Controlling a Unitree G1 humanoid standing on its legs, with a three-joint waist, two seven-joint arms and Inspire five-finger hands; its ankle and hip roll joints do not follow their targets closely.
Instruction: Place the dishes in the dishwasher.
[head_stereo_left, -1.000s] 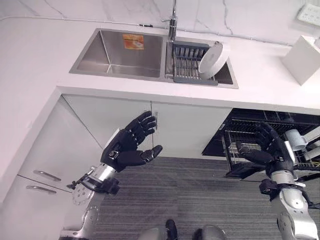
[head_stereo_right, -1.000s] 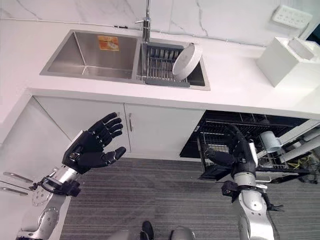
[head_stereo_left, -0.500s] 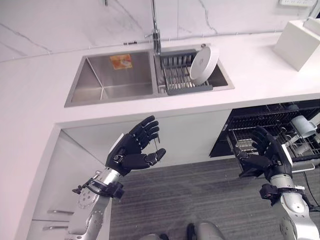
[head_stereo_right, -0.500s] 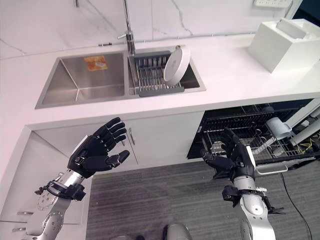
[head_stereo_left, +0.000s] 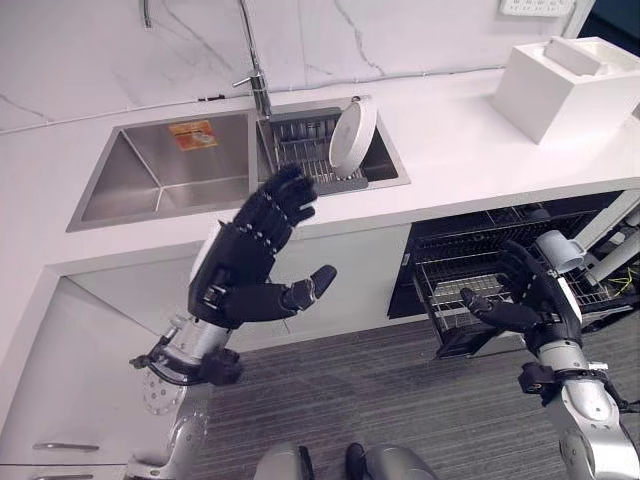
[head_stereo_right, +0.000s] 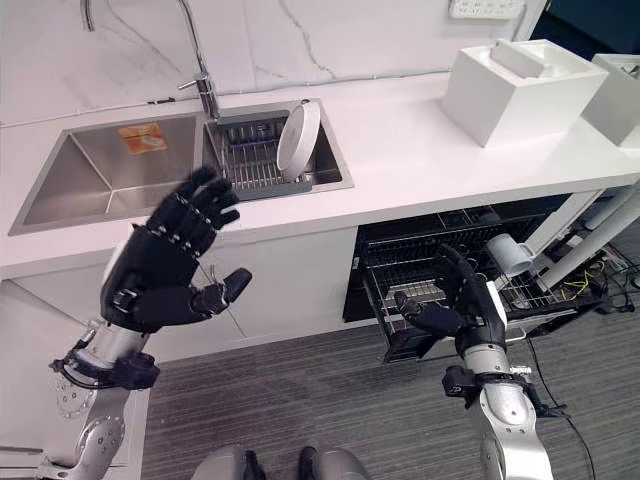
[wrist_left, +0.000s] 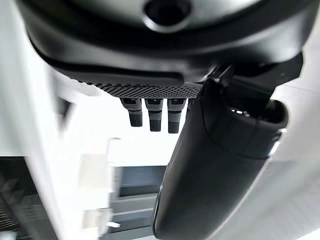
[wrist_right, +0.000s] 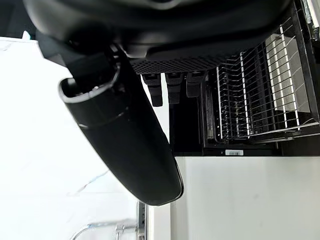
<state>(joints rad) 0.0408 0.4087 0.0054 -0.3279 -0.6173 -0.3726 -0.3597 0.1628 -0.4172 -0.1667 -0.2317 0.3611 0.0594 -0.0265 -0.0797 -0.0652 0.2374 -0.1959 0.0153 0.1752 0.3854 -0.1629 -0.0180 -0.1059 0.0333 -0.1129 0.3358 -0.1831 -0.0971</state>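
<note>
The white plate (head_stereo_left: 352, 138) stands on edge in the dark rack (head_stereo_left: 302, 152) in the right basin of the sink (head_stereo_left: 160, 175), set into the white worktop (head_stereo_left: 470, 150). The left hand (head_stereo_left: 245, 262) is raised before the cabinet front below the sink — fingers spread, holding nothing. The right hand (head_stereo_left: 530, 300) hangs at the pulled-out dishwasher rack (head_stereo_left: 470, 280) — fingers loosely extended, empty — with a white cup (head_stereo_left: 560, 250) lying in the rack just beyond it.
</note>
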